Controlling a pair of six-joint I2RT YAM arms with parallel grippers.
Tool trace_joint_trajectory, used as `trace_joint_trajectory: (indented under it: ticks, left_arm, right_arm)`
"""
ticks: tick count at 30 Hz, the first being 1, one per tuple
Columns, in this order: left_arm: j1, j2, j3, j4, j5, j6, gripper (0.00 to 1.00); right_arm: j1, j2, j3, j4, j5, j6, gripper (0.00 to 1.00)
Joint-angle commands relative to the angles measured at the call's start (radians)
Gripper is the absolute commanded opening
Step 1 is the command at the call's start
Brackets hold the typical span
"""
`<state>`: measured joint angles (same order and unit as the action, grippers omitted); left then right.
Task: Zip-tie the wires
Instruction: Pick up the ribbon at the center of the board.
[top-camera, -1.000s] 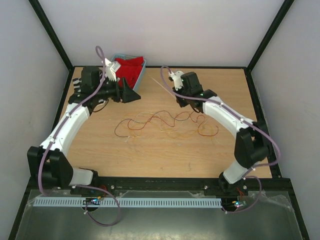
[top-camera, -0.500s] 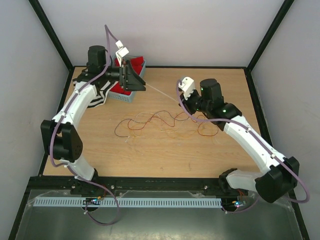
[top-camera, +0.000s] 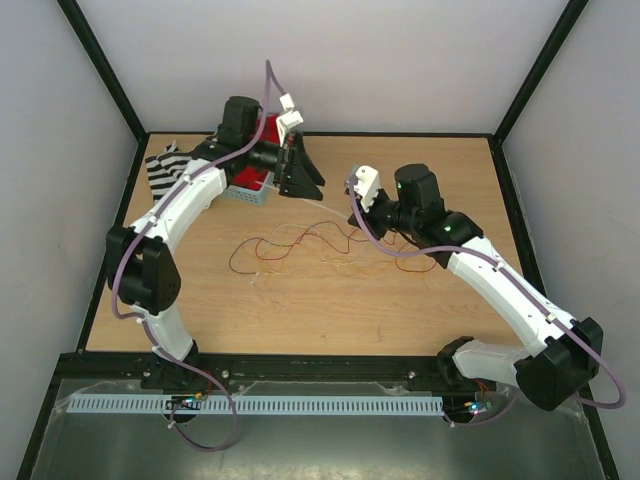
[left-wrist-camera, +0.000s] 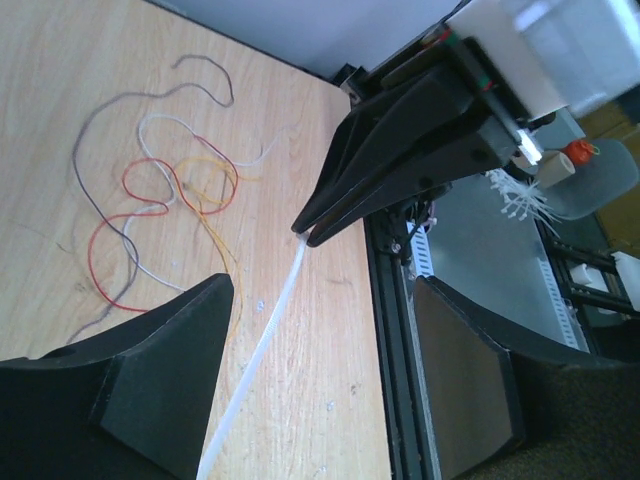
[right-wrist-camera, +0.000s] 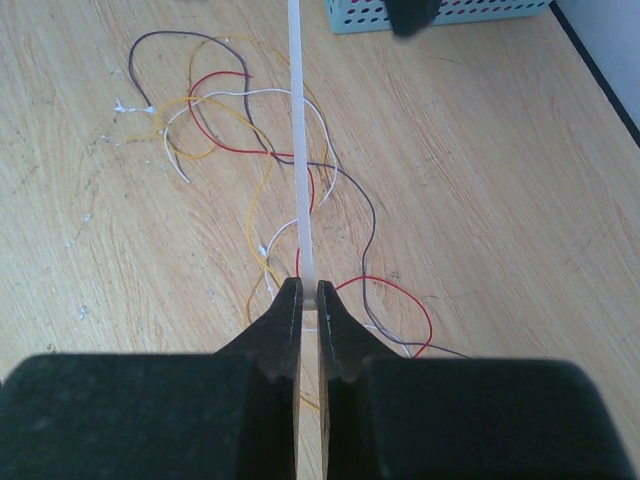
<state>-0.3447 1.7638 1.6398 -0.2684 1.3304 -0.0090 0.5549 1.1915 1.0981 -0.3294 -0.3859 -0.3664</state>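
The wires (top-camera: 320, 245) are one loose bunch of very thin strands in four colours (red, orange, dark brown, white). They curl in loops flat on the bench (top-camera: 400, 310), in front of the one blue basket (top-camera: 245, 192) and toward its right. The right gripper (right-wrist-camera: 308, 295) has its jaws clamped on one whitish strip (right-wrist-camera: 298, 130). The jaws of the left gripper (left-wrist-camera: 320, 330) stand wide apart, with the strip passing below them.

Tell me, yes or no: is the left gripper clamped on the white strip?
No: the left gripper is wide open above the white strip; only the right gripper pinches it.
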Motion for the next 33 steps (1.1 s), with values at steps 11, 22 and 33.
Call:
trace_joint_trajectory:
  ticks: [11, 22, 33]
  left_arm:
    - [-0.048, 0.055, -0.068, -0.109, -0.022, 0.093, 0.68]
    - [-0.072, 0.079, -0.107, -0.126, -0.021, 0.095, 0.41]
    - [-0.071, 0.078, -0.104, -0.126, -0.051, 0.088, 0.0]
  right_arm:
    - [0.014, -0.013, 0.011, -0.001, 0.008, -0.02, 0.0]
    - [0.016, -0.012, 0.008, 0.01, 0.038, -0.017, 0.0]
    - [0.016, -0.016, 0.0, 0.013, 0.066, -0.011, 0.13]
